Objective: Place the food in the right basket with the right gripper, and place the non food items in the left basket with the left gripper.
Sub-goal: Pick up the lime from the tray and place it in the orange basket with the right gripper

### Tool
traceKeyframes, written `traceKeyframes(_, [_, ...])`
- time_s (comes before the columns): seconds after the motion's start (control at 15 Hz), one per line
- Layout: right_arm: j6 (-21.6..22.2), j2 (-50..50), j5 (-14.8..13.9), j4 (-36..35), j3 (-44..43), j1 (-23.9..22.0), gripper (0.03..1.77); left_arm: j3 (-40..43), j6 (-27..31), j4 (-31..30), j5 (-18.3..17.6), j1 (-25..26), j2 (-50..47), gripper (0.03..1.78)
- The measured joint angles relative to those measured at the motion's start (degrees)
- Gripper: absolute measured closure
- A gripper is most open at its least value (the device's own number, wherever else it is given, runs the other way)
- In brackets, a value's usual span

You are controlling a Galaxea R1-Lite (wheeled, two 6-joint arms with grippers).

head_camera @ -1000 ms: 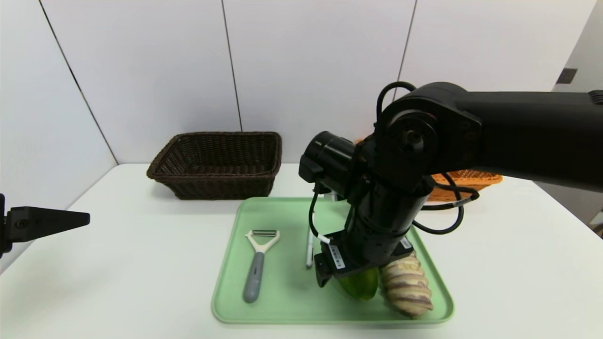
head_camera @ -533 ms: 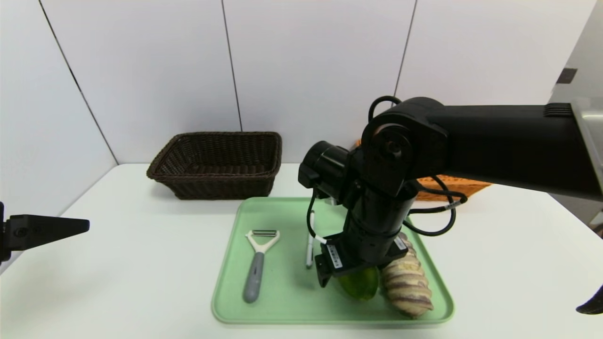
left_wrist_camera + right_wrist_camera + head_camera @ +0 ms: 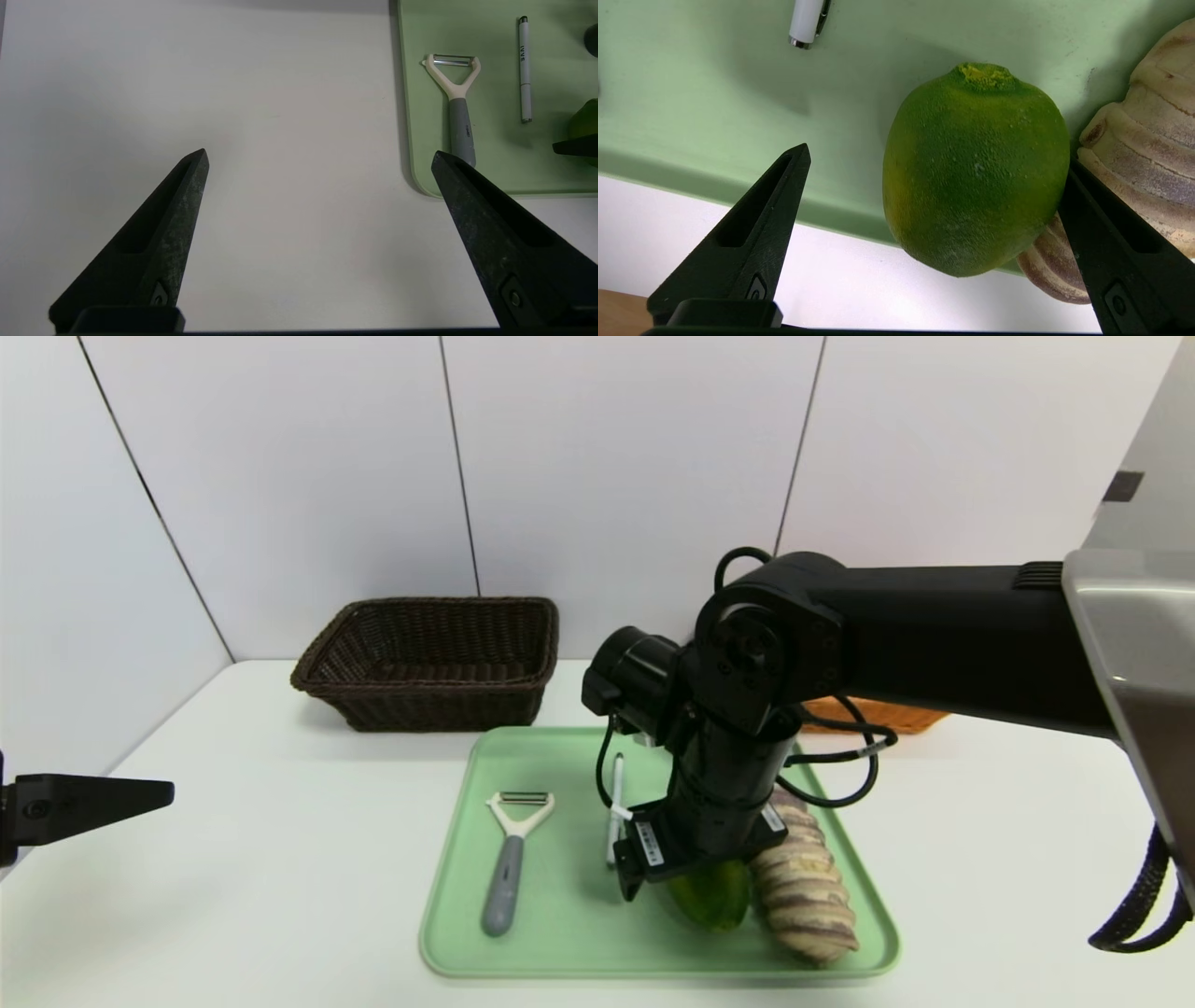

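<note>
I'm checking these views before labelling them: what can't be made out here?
- Orange woven wicker basket: head view, mostly hidden behind the black right arm; contents unseen.
- Round green citrus fruit: head view, top covered by the right gripper.
- Twisted striped bread loaf: right wrist view, cut off by the edge.
- Black squeeze tube: in no view.
- Left gripper: head view, only one fingertip inside the edge.

Lab setup, white panel walls (image 3: 616, 476), table with baskets and a tray

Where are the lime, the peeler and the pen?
lime (image 3: 976, 172), right wrist view, middle of its green skin.
peeler (image 3: 460, 126), left wrist view, on its grey handle.
pen (image 3: 524, 70), left wrist view, middle of its white barrel.
</note>
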Motion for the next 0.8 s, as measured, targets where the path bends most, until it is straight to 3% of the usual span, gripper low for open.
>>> traceKeyframes(0.33, [-0.02,0.38,0.02,-0.02,0.1,-0.44,0.09,0.44,0.02,-0.01,0.0,0.0,-0.46,0.12])
traceKeyframes(0.4, [0.0,0.4,0.0,0.05,0.1,-0.48,0.17,0.44,0.05,-0.01,-0.05,0.0,-0.55,0.12])
traceKeyframes(0.6, [-0.05,0.4,-0.16,0.0,0.13,-0.44,0.66,0.46,0.09,-0.11,-0.07,0.0,-0.79,0.12])
traceKeyframes(0.8, [0.06,0.52,-0.16,0.05,0.22,-0.48,0.77,0.18,0.16,-0.23,-0.07,0.0,-0.96,0.12])
